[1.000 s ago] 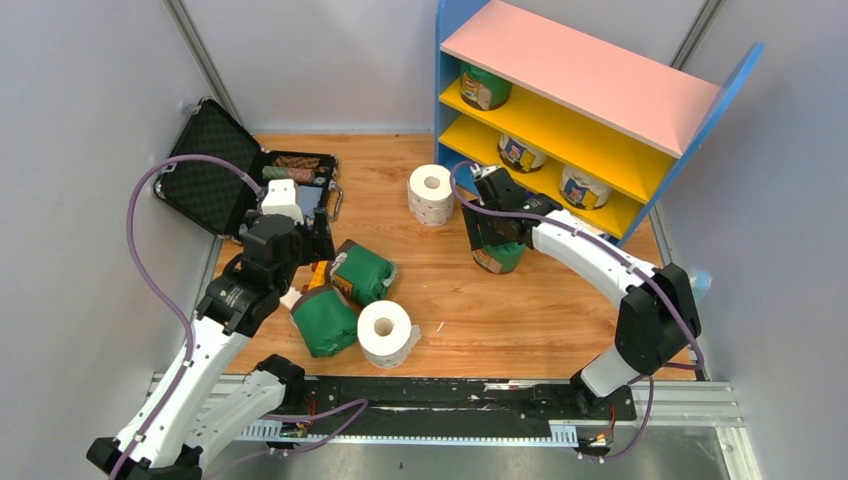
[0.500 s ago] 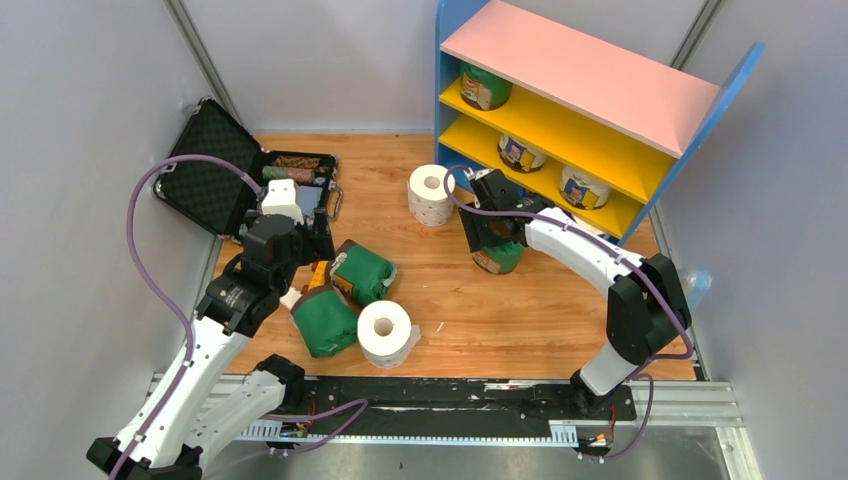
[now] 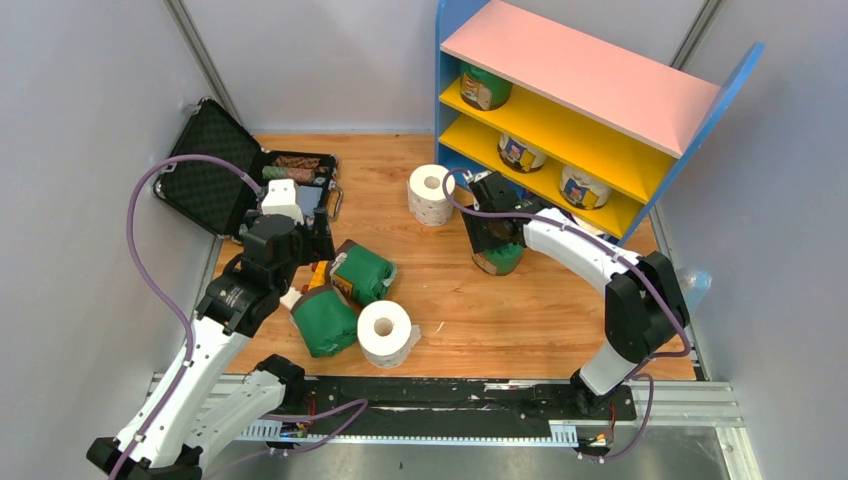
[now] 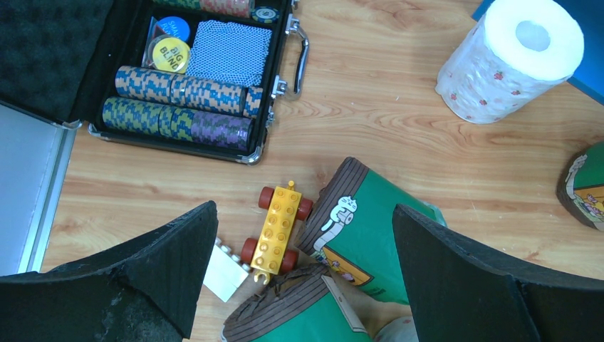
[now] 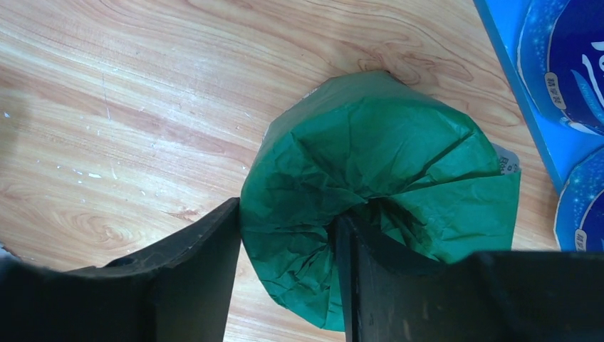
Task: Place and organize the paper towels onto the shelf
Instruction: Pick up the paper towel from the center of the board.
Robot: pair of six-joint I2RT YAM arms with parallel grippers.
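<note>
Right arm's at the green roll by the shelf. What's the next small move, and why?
Probably close the right gripper fully on the green roll before lifting. One finger sits outside its wall, the other in the hollow top, but a firm pinch isn't evident, and the roll stands on the table.

- Bright, even light from above; shadows under things are soft and short.
- Mild sheen on the worktop [image 3: 520,325] wood; all views sharp.
</note>
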